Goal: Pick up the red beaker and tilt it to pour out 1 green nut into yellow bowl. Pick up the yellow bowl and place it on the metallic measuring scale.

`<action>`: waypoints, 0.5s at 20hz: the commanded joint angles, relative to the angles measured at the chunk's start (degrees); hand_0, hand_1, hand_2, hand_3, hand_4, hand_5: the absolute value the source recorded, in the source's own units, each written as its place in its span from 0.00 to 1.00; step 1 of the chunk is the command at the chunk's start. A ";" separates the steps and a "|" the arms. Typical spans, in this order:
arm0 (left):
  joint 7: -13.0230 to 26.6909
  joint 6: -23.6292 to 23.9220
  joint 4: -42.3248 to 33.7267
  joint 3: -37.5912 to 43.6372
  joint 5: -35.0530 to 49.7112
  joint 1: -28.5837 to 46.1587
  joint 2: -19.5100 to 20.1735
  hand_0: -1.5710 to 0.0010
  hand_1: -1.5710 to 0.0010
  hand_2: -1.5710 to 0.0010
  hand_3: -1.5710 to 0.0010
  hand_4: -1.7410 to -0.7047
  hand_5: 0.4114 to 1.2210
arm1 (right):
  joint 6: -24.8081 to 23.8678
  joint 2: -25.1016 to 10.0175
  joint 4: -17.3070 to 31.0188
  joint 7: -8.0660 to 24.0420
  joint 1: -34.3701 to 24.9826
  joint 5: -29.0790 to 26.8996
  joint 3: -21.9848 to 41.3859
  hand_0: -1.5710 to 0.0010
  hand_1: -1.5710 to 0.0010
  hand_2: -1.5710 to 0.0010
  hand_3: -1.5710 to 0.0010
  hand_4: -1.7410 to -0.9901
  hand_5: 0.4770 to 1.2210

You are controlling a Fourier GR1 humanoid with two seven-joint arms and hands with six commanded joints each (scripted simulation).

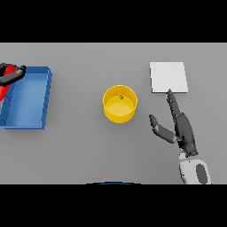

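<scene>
Right hand [182, 128] open, fingers straight, tips touching the near edge of the metallic measuring scale [168, 77], thumb spread toward the yellow bowl [120, 104]. Bowl upright at table centre, well apart from the hand, one green nut [121, 97] inside. Probably light, stiff and smooth-walled: best taken by the rim or round the wall, kept level. Free table between bowl and scale. Far left, left hand [11, 74] curled round the red beaker [3, 88] over the blue tray [47, 95].
</scene>
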 commanded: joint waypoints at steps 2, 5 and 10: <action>0.51 -0.47 1.15 -1.59 -1.90 -0.26 0.01 0.84 0.86 0.86 0.86 0.88 0.27 | -0.71 0.27 -0.43 -0.37 -0.43 1.27 0.64 1.00 1.00 1.00 1.00 0.78 0.25; -0.71 0.62 2.96 -2.14 -4.02 -1.56 0.06 0.92 0.93 0.93 0.93 0.91 0.27 | -0.97 -0.25 -0.69 -0.11 -0.36 1.74 0.46 1.00 1.00 1.00 1.00 0.78 0.25; -5.24 3.32 0.63 -0.90 -2.71 -0.31 -1.31 0.97 0.98 0.98 0.98 0.92 0.29 | -0.16 -2.21 -1.22 3.53 -2.42 6.25 2.85 1.00 1.00 1.00 1.00 0.87 0.23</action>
